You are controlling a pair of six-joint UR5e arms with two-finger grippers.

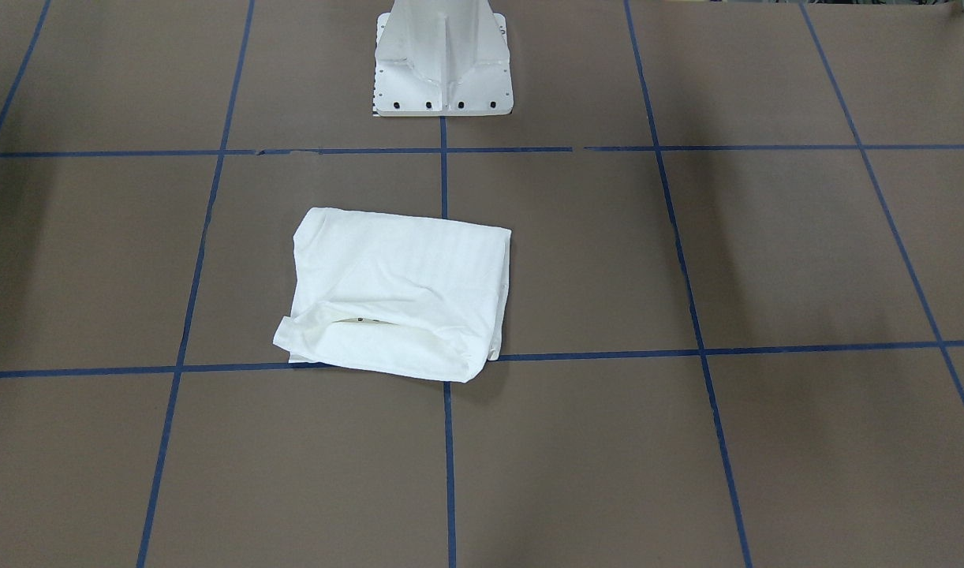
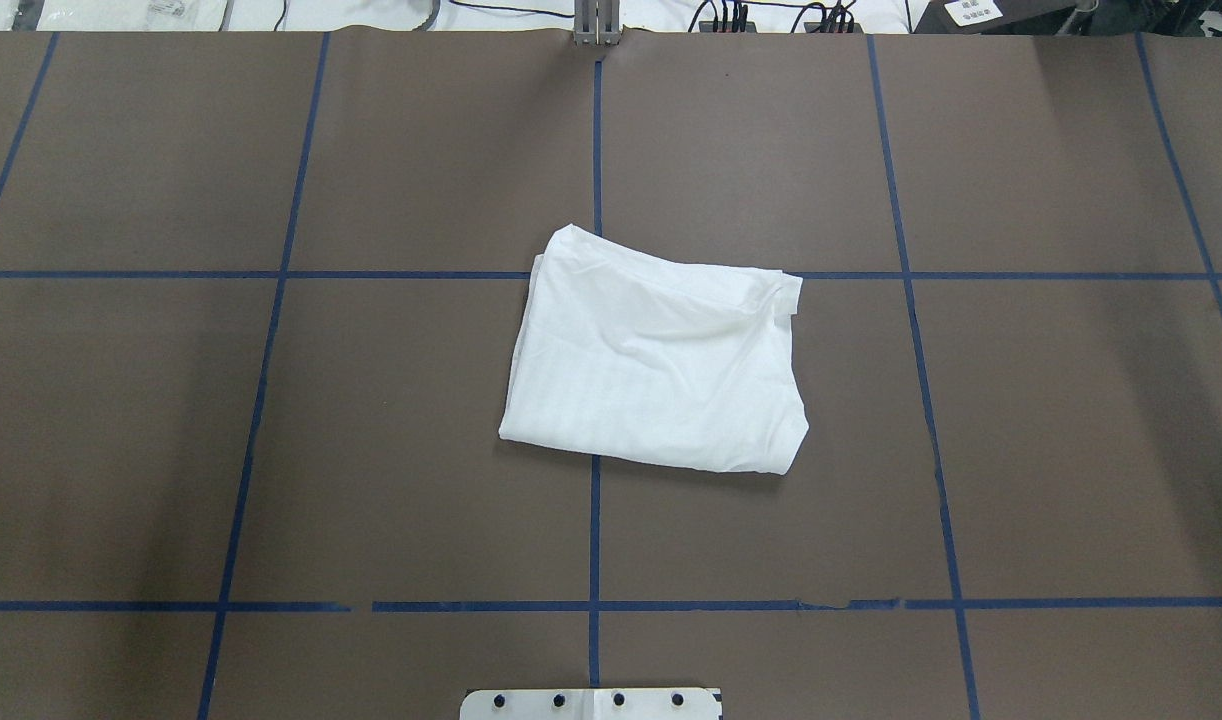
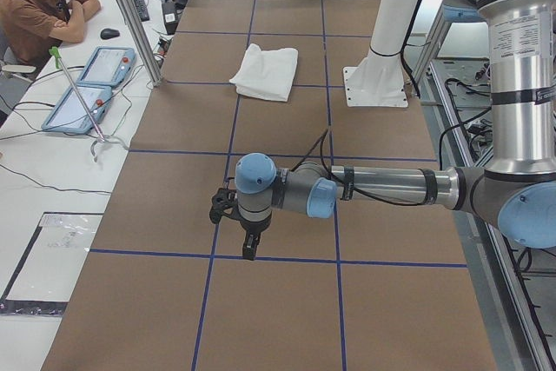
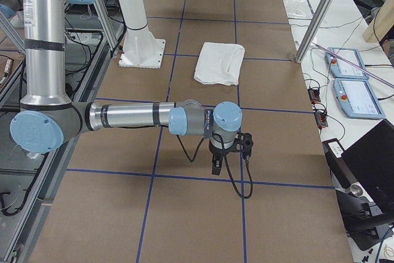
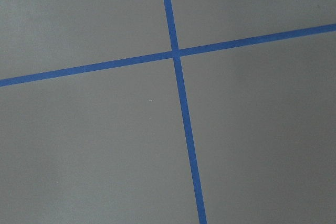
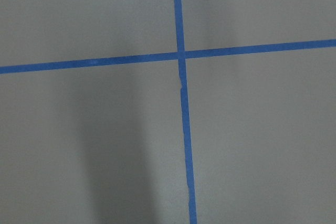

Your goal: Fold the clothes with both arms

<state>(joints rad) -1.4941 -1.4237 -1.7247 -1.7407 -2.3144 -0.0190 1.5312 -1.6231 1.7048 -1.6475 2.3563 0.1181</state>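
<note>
The white shirt (image 1: 399,292) lies folded into a rough rectangle in the middle of the brown table, also in the overhead view (image 2: 656,365). Its text block, collar and label do not show. Neither arm reaches into the overhead or front views. In the exterior left view the left gripper (image 3: 248,246) hangs low over the table far from the shirt (image 3: 268,71). In the exterior right view the right gripper (image 4: 217,165) hangs the same way, far from the shirt (image 4: 220,63). I cannot tell whether either is open or shut. Both wrist views show only bare table and blue tape.
The white pedestal base (image 1: 442,59) stands at the robot's edge of the table, behind the shirt. Blue tape lines (image 2: 595,520) divide the table into squares. A seated operator (image 3: 39,6) and tablets (image 3: 91,84) are at a side desk beyond the far edge.
</note>
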